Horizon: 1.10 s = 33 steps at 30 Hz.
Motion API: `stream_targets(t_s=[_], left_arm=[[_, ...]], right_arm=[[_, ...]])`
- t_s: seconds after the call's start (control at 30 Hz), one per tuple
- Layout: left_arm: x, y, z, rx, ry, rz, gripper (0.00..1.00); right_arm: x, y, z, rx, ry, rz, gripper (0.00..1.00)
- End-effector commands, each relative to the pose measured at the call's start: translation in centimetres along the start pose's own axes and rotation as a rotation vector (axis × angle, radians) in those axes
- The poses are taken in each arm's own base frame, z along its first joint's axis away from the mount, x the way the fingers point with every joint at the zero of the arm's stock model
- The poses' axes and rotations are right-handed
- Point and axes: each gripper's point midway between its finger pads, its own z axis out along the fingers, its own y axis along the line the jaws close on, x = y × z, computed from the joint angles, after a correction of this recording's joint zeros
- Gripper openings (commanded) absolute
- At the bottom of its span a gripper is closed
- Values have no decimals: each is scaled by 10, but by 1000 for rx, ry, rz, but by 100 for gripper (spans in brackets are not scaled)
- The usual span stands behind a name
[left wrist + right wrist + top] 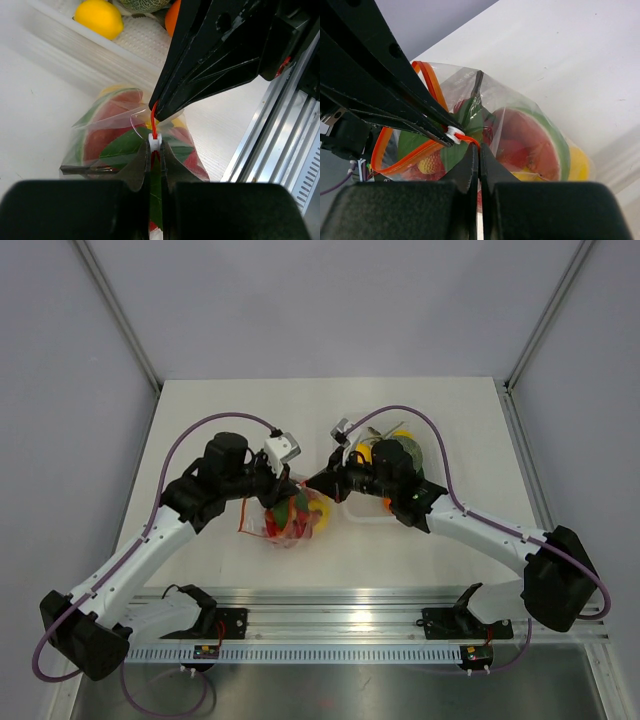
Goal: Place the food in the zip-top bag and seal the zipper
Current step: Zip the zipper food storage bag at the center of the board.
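Observation:
The zip-top bag (293, 520) lies mid-table, lumpy with food (535, 140): a watermelon slice, green leaves and yellow and red pieces show through the clear plastic. Its red-orange zipper (405, 157) loops open on one side. My left gripper (155, 149) is shut on the zipper's white slider (154, 142). Facing it tip to tip, my right gripper (479, 148) is shut on the zipper strip just beside that slider (453, 134). From above, the left gripper (288, 483) and right gripper (312, 480) meet over the bag's top edge.
A white tray (362, 520) stands right of the bag, under my right arm, holding a lemon (100, 17), an orange (172, 17) and other food. An aluminium rail (330, 625) runs along the near table edge.

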Motion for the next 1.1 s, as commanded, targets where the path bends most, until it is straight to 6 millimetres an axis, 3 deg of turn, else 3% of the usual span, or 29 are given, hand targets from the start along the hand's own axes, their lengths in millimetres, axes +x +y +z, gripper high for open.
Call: stream_targets(t_s=[0.0,0.2,0.73,1.07], left_arm=[[13,2,-10,-29,55,-25,0],[16,9,-20,-79,54,-44,0],[25,14,-38,-152,42,-68,0],[39,19,-35,-186,63,-112,0]], right_arm=[[-42,-47,-14,257,-177,9,0],[-50,-59,-18,340,-226,65,0],[-70,-65,-13,340,-318,139,0],[-53,-82,-6,357,-293,172,0]])
